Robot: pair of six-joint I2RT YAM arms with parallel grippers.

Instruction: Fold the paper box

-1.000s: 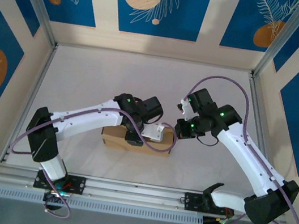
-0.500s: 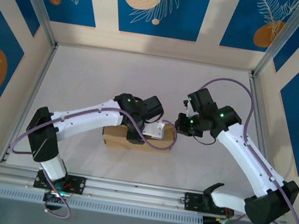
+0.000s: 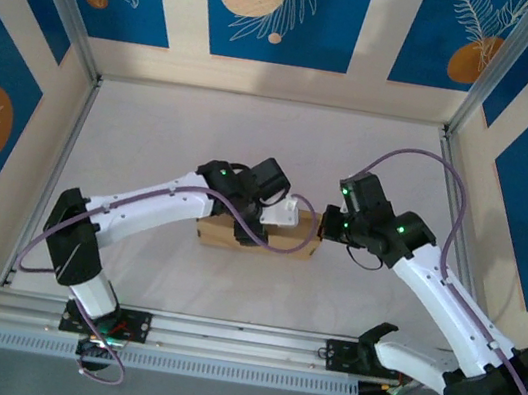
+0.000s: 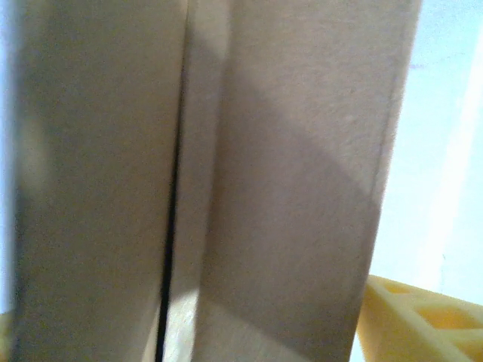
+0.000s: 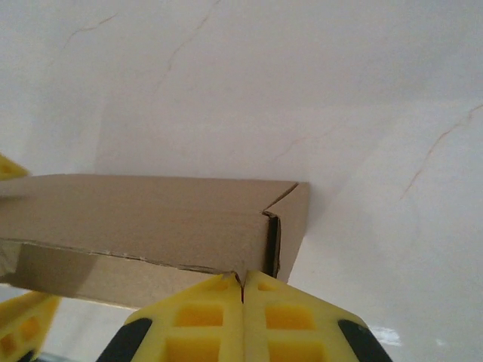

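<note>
At the table's [image 3: 154,128] middle, the paper box [image 3: 209,232] lies between both arms, the right gripper [image 5: 243,285] seen from its wrist pressed together at the box's end, while close-up cardboard leaves the left gripper's [image 3: 279,214] grip impossible to tell.

A white, faintly veined table [image 3: 174,132] is lying under soft even light; blue wall panels [image 3: 276,7] with orange circles and white leaf outlines are enclosing it, and grey metal posts [image 3: 64,0] are rising at its far corners
</note>
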